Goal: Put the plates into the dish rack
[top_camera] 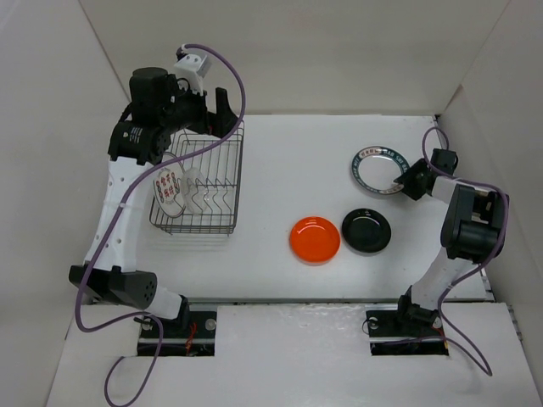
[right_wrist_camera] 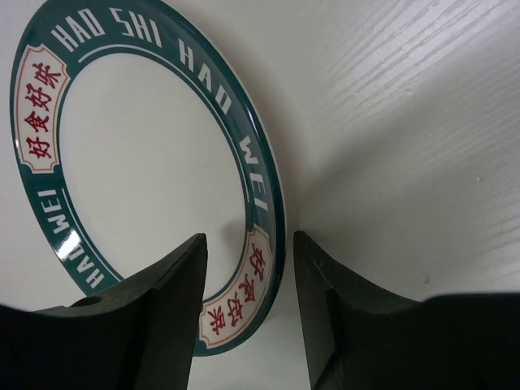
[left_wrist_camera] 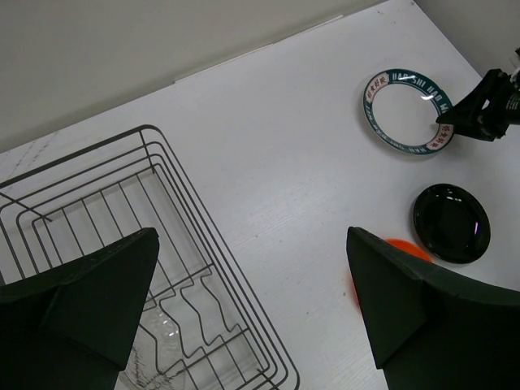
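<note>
The black wire dish rack (top_camera: pixel 238 174) stands at the left. It holds the white plate with red characters (top_camera: pixel 168 188) and the clear plate (top_camera: pixel 197 190), both on edge. The green-rimmed plate (top_camera: pixel 379 168), orange plate (top_camera: pixel 315 239) and black plate (top_camera: pixel 366 230) lie flat on the table. My right gripper (top_camera: pixel 400 183) is open and low. In the right wrist view its jaws (right_wrist_camera: pixel 248 268) straddle the near rim of the green-rimmed plate (right_wrist_camera: pixel 146 162), with gaps on both sides. My left gripper (top_camera: pixel 219 114) is open and empty above the rack's far end (left_wrist_camera: pixel 187 211).
White walls enclose the table at the back, left and right. In the left wrist view the green-rimmed plate (left_wrist_camera: pixel 406 110), black plate (left_wrist_camera: pixel 452 223) and an edge of the orange plate (left_wrist_camera: pixel 398 246) lie to the right of the rack. The right arm's base (top_camera: pixel 407 326) is at the near edge.
</note>
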`<state>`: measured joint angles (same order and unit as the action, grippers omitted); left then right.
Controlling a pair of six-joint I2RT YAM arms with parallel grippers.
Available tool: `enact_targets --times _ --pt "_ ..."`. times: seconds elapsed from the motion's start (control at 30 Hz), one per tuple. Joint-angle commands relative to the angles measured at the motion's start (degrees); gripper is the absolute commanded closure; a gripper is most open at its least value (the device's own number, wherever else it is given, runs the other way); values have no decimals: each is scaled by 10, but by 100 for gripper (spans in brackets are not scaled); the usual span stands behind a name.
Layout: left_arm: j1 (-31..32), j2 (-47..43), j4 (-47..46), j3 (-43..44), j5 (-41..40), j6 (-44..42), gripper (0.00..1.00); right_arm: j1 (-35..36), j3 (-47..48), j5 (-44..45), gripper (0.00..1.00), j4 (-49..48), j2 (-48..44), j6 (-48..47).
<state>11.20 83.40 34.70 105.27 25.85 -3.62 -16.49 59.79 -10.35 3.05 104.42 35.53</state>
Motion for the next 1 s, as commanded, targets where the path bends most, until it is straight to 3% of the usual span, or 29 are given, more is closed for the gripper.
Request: enact_targets --times 0.0,0.07,0.2,0.23,0.3,0.37,0.53,0.67,0.8,0.97 --pt "1 -3 -9 27 14 2 0 -3 36 -14 48 13 8 8" --pt "1 -3 -9 27 14 2 0 -3 41 -14 48 28 13 8" --pt "1 2 -9 27 9 2 0 -3 47 -14 63 34 19 8" --pt "1 2 -9 27 9 2 0 -3 47 -14 72 34 19 8" --pt "1 2 -9 22 9 2 0 -3 54 -14 79 40 24 8" --pt "1 2 -9 22 3 2 0 -3 59 -20 98 46 30 13" --pt "1 7 -9 17 -4 2 0 -3 62 -20 100 44 36 21" --pt "1 36 -9 26 3 2 0 -3 16 -77 100 -52 -38 33" --pt "7 69 -3 50 67 -16 0 18 -6 -103 100 -130 -129 24" --pt "26 34 -132 -62 154 -37 0 76 -25 -149 100 -221 -214 -1"
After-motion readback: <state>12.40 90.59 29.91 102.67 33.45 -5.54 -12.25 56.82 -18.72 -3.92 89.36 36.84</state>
